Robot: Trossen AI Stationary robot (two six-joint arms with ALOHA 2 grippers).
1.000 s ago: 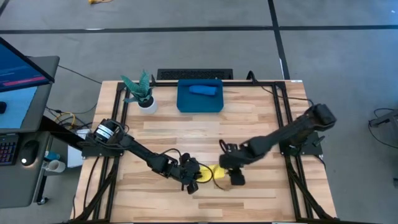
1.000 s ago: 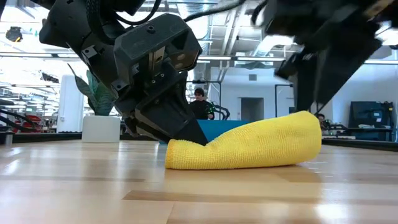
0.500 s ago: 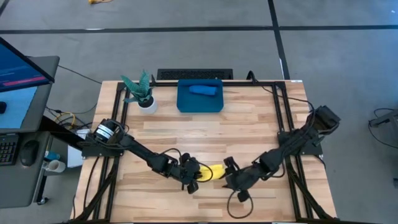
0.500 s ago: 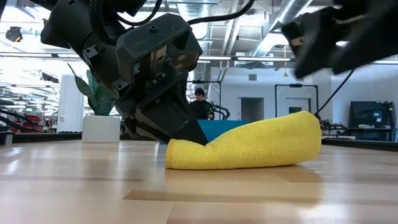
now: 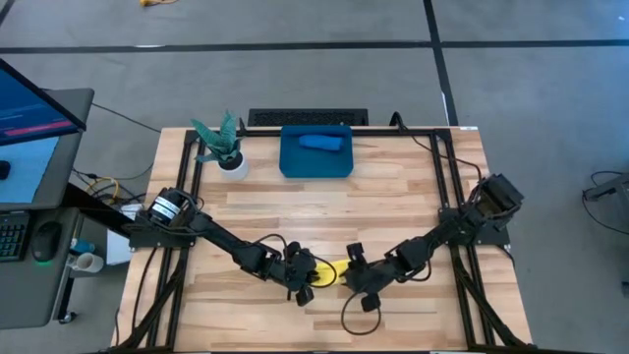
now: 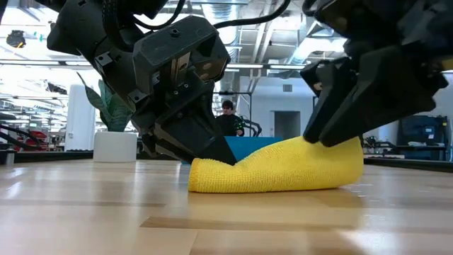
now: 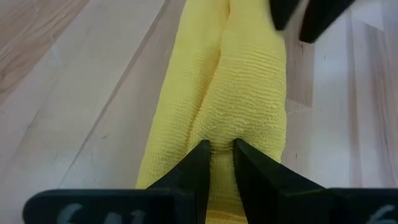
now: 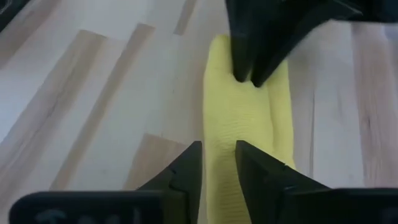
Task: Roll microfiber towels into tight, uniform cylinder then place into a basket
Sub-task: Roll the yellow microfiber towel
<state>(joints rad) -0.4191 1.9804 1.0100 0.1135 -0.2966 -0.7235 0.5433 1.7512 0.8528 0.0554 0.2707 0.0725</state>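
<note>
The yellow towel (image 5: 330, 271) lies as a loose roll on the table near its front edge, its underside on the wood (image 6: 283, 166). My left gripper (image 5: 307, 278) is shut on the roll's left end. My right gripper (image 5: 356, 278) is shut on its right end. The blue towel (image 5: 319, 142) lies rolled inside the teal basket (image 5: 293, 162), which stands at the table's far edge. My left gripper pinches a raised fold of the roll's left end (image 7: 219, 134) between its two fingers. The fingers slant down from the table's left and lie along the roll. That end rests on the table. My right gripper has its two fingers (image 8: 186, 163) on either side of a ridge on top of the roll's right end (image 8: 219, 140). They slant down from the right (image 6: 333, 131), along the roll. The roll's top is dented under them, and it rests on the table.
A small white pot with a green plant (image 5: 228, 157) stands left of the basket. Bare wood lies between the roll and the basket. A monitor and desk items (image 5: 29, 118) stand beyond the table's left edge. A person shows far behind in the low view (image 6: 228, 117).
My right gripper has swung out toward the table's right and near edges, then come back left and down onto the roll's right end, whose top now sits lower. My left gripper and the roll's left end have kept still.
</note>
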